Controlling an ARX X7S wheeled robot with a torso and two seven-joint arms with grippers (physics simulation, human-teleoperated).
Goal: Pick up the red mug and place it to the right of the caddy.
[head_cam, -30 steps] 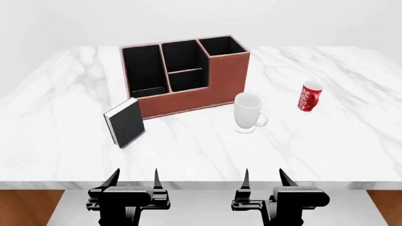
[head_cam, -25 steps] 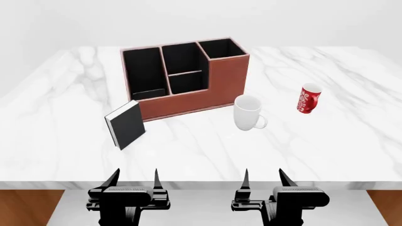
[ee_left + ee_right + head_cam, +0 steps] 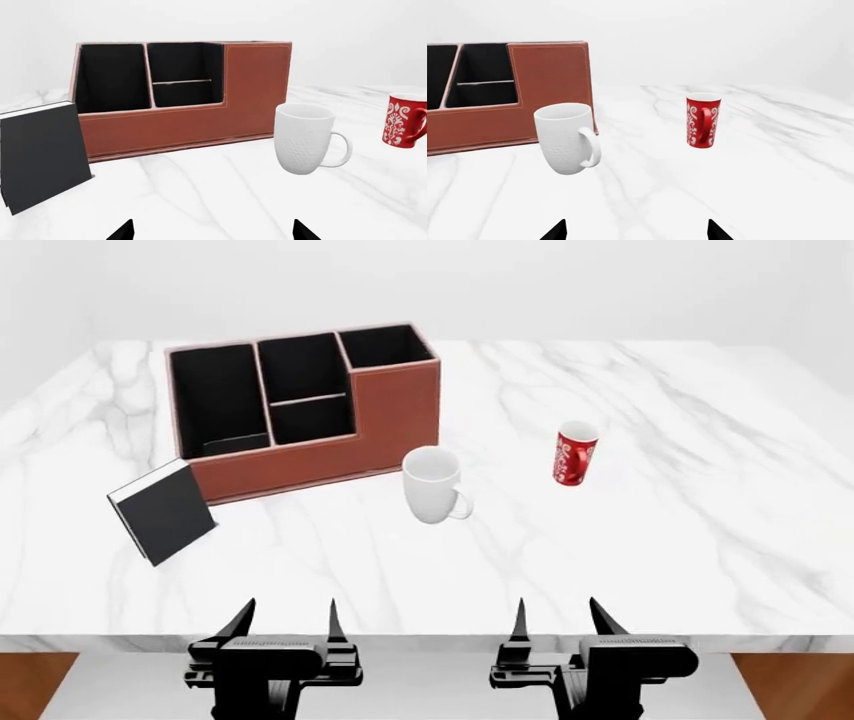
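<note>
Both tools, left & right, spread; swirl-patterned red mug beside leather-look caddy on marble.

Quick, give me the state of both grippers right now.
Left gripper: open, holding nothing.
Right gripper: open, holding nothing; the red mug stands untouched on the table.

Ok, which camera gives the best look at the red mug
The right wrist view: the red mug shows whole and upright, pattern and handle plain. The left wrist view cuts it off at the picture's edge. The head view shows it whole but small.
</note>
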